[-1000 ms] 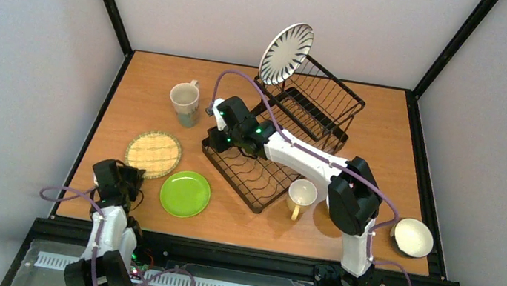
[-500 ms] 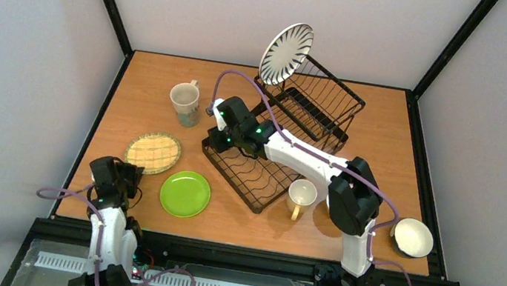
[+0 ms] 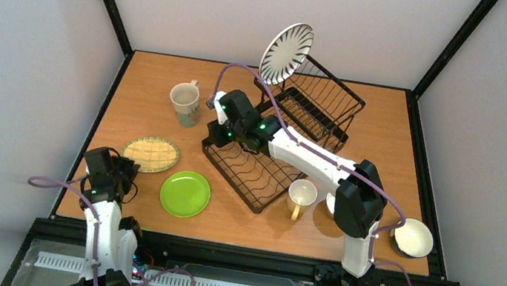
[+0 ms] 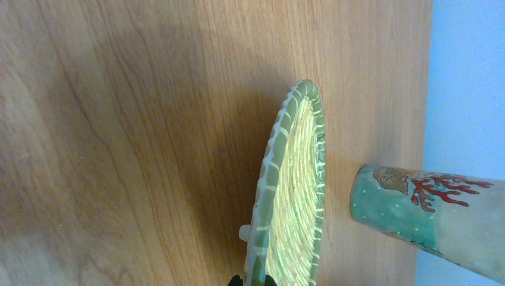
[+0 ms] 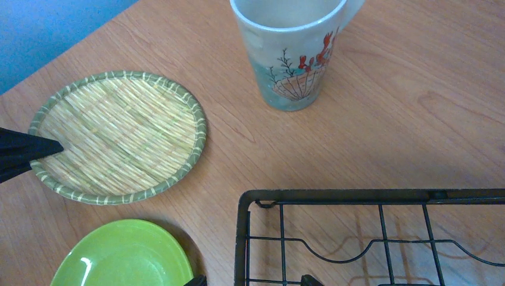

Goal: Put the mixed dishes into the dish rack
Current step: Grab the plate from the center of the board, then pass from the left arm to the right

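Note:
My left gripper (image 3: 125,162) is shut on the near-left rim of the round woven bamboo plate (image 3: 152,153), which is tilted with its gripped edge raised off the table. In the left wrist view the bamboo plate (image 4: 292,196) stands edge-on between my fingertips (image 4: 252,281). My right gripper (image 3: 213,118) is open and empty above the left corner of the dish rack's flat tray (image 3: 255,175); its own view shows that corner (image 5: 241,238). The striped plate (image 3: 286,53) stands upright at the basket section (image 3: 319,104). The lime-green plate (image 3: 185,193) lies flat.
One pale mug (image 3: 185,101) stands left of the rack, the other mug (image 3: 301,196) at the rack's near side. A small bowl (image 3: 413,237) sits at the table's right near corner. The right wrist view shows the bamboo plate (image 5: 119,137), mug (image 5: 292,53) and green plate (image 5: 122,256).
My left gripper has moved up and toward the far left and the bamboo plate has tilted up with it. My right gripper has shifted slightly away and up over the rack corner.

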Robot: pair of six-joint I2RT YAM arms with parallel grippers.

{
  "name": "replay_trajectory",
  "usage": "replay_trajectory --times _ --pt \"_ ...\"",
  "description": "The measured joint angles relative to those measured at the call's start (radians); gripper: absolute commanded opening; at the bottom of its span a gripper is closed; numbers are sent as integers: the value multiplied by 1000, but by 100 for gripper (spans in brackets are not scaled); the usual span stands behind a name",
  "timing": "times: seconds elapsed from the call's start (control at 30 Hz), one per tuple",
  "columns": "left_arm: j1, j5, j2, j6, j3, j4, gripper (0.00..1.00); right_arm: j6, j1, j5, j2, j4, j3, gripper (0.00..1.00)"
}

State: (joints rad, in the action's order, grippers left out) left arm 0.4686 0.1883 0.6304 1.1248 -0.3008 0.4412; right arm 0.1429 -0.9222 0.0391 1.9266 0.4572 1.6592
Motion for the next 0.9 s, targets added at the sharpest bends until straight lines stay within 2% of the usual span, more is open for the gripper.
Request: replay_trajectory --times 0.4,0.7,0.9 --pt "0 33 -14 -18 -48 0 0 21 0 32 -5 18 18 99" --pt "0 64 -29 -18 -91 -8 0 47 0 82 -4 18 25 99" --pt "0 106 -60 8 -134 -16 0 68 0 136 27 14 92 99"
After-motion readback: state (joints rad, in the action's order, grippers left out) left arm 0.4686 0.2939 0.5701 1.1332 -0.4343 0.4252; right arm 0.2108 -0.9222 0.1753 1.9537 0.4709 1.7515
